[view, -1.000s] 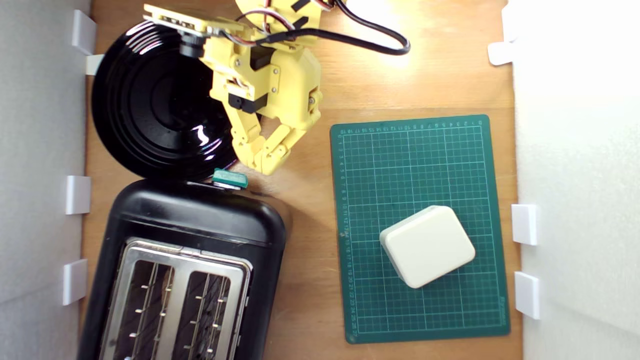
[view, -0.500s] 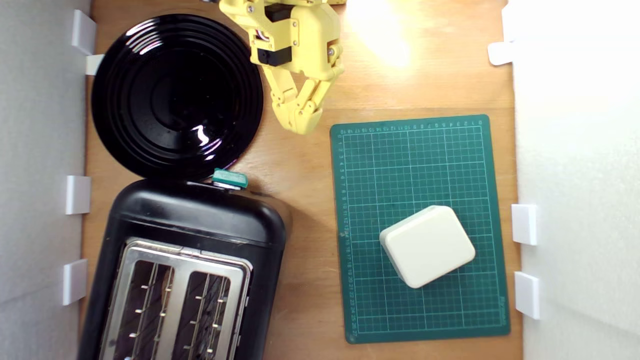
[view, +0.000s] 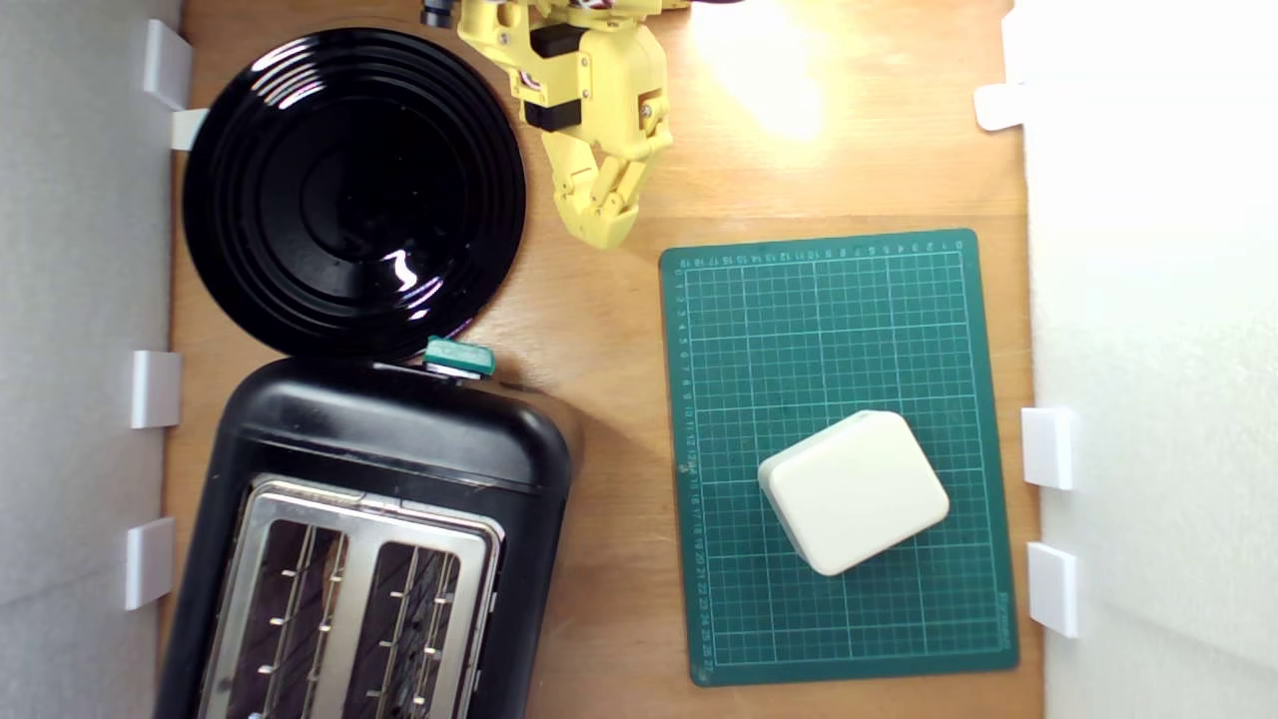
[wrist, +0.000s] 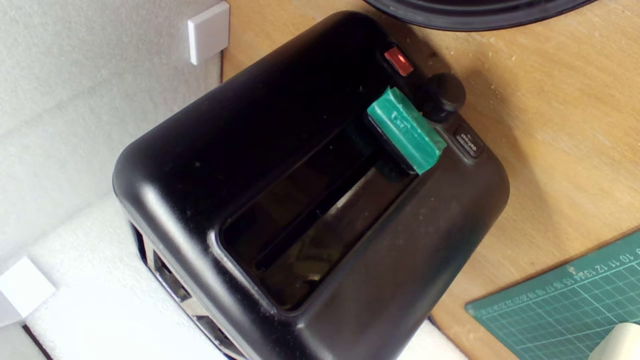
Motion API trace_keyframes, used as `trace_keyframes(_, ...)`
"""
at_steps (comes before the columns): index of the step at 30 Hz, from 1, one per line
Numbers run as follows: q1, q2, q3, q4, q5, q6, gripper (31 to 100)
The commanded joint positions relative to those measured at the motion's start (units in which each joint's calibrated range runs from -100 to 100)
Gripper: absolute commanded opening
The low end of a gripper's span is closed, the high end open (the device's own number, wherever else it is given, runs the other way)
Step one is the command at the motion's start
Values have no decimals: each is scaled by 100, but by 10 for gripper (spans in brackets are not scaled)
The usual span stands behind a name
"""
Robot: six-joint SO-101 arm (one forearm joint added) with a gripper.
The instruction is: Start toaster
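Since the earlier exterior frames the gripper (view: 599, 225) has been drawn back from beside the teal lever (view: 459, 357) to a spot off the toaster, between the black ribbed plate (view: 354, 190) and the green cutting mat (view: 839, 454); in the last half second it has been turned only slightly. Its yellow fingers are seen pressed together, nothing held. The toaster (view: 399, 439) is stood just below the plate in the exterior view, its long axis running down out of frame. The lever (wrist: 406, 130) is sited on the end face nearest the gripper, above the slot and beside a red button (wrist: 398, 61) and a black knob (wrist: 441, 96). It is judged low in its slot, perhaps already pressed.
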Motion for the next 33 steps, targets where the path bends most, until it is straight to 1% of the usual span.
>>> trace_keyframes(1,47,-426,339,-28,1,-7,314)
trace_keyframes(7,47,-784,921,-28,10,-39,314)
trace_keyframes(13,31,-800,957,38,18,-201,314)
trace_keyframes(17,-8,-800,966,47,36,-207,314)
trace_keyframes(24,-16,-800,966,66,789,-207,315)
trace_keyframes(28,-16,-800,966,76,866,-165,315)
trace_keyframes(33,-56,-800,1002,291,883,-154,315)
